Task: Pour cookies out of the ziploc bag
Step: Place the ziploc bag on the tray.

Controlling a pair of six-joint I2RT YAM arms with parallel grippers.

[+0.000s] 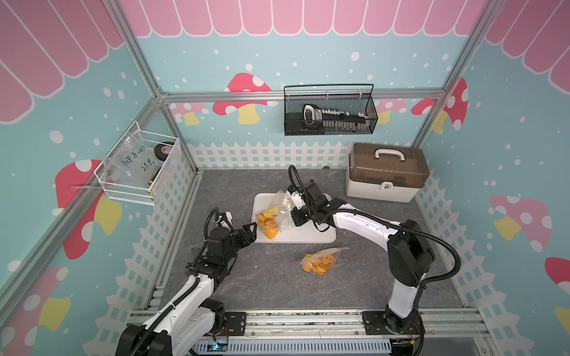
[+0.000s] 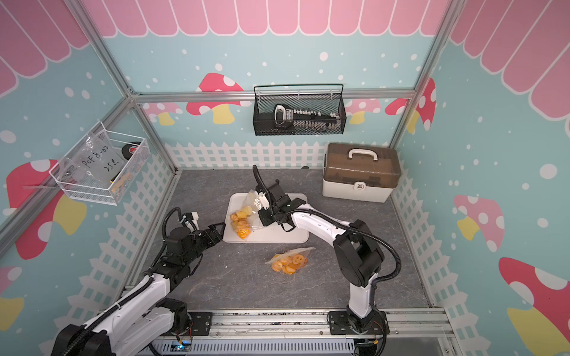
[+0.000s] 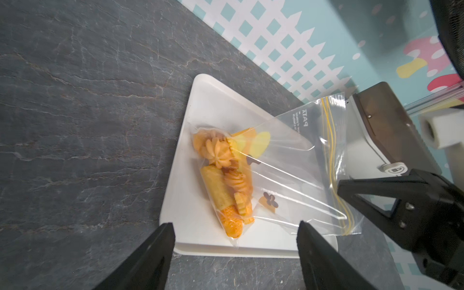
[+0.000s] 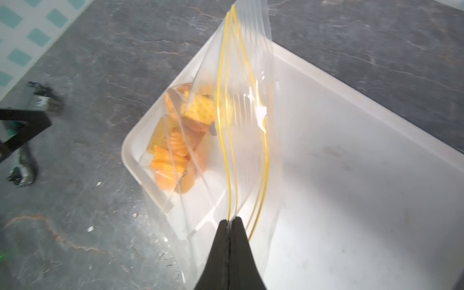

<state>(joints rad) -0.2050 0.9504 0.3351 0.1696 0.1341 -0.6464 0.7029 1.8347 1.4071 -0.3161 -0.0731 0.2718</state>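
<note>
A clear ziploc bag point(image 1: 282, 208) with yellow zip lines lies tilted over the left part of the white tray point(image 1: 311, 235). Its zip end is lifted and its bottom rests on the tray. The cookies point(image 1: 266, 222), small orange and yellow pieces, are bunched in the low end of the bag point(image 3: 288, 160), still inside the plastic point(image 4: 241, 105). My right gripper point(image 4: 229, 221) is shut on the zip edge; in a top view it point(image 1: 292, 213) reaches in from the right. My left gripper point(image 3: 234, 226) stands open just off the tray's left edge point(image 1: 251, 230), holding nothing.
A second bag point(image 1: 320, 261) of orange cookies lies on the grey table in front of the tray. A white box with a brown lid point(image 1: 385, 174) stands at the back right. Wire baskets hang on the back wall point(image 1: 330, 111) and left wall point(image 1: 138, 168).
</note>
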